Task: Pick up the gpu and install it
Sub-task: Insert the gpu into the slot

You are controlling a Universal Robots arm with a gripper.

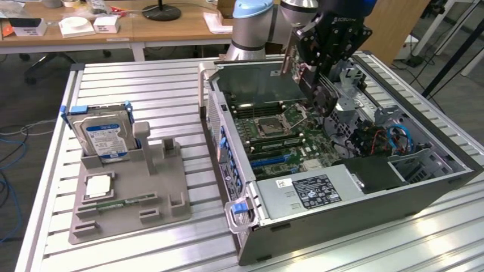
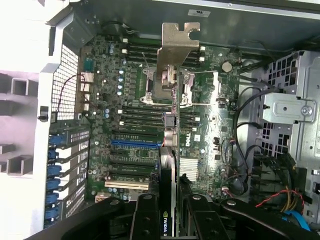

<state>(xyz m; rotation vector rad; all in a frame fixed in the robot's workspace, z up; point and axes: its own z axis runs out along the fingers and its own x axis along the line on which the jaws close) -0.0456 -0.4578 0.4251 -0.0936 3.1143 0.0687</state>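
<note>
My gripper hangs over the open computer case, shut on the gpu. In the wrist view the card shows edge-on between my fingers, running away from them. Its silvery end bracket is at the far end, over the motherboard. The card is held above the board, apart from it. Below it lie the expansion slots, one of them blue. The lower edge of the card is hidden behind its own body.
On the exterior view's left a grey fixture holds a hard drive with a blue-white label and a green memory stick. Inside the case are a drive cage, cables and a power supply.
</note>
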